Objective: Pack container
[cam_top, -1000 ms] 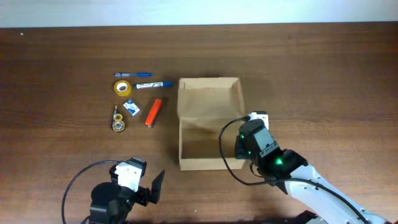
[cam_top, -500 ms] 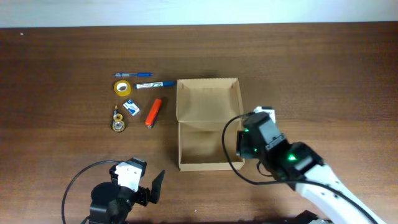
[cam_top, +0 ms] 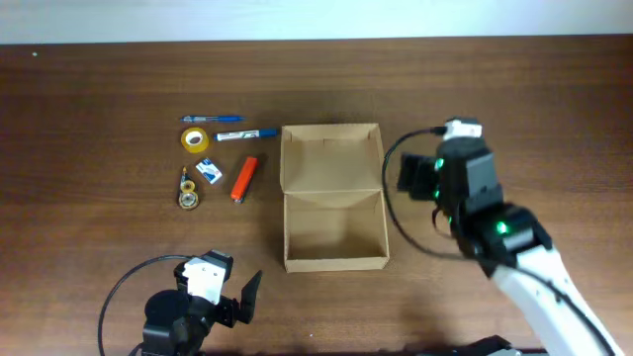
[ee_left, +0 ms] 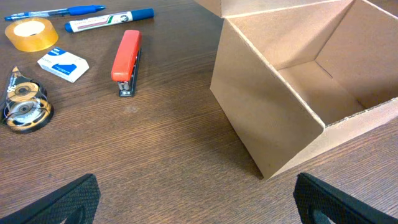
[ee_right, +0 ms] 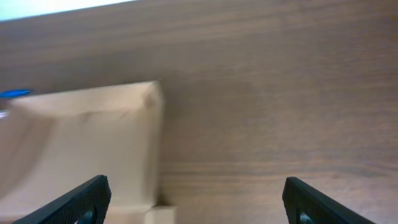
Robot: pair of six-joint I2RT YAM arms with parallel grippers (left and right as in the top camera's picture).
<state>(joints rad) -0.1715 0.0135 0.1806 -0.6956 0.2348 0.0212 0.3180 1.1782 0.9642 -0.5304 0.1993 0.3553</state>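
Observation:
The brown cardboard container (cam_top: 334, 227) stands open mid-table, its flap lid (cam_top: 331, 158) laid back toward the far side. It also shows in the left wrist view (ee_left: 292, 93) and the right wrist view (ee_right: 87, 143). My right gripper (cam_top: 413, 176) is open and empty, just right of the lid; in its wrist view (ee_right: 196, 202) bare wood lies between its fingers. My left gripper (cam_top: 247, 297) is open and empty near the front edge, left of the container (ee_left: 196, 205).
Left of the container lie a blue pen (cam_top: 210, 120), a blue-white marker (cam_top: 243, 134), a yellow tape roll (cam_top: 194, 139), a white eraser (cam_top: 209, 170), an orange stapler (cam_top: 243, 179) and a correction-tape dispenser (cam_top: 188, 191). Cables loop from both arms.
My right gripper has moved away from the container's front right wall, back and to the right, to beside the lid. The container has stayed put. The left arm has not moved.

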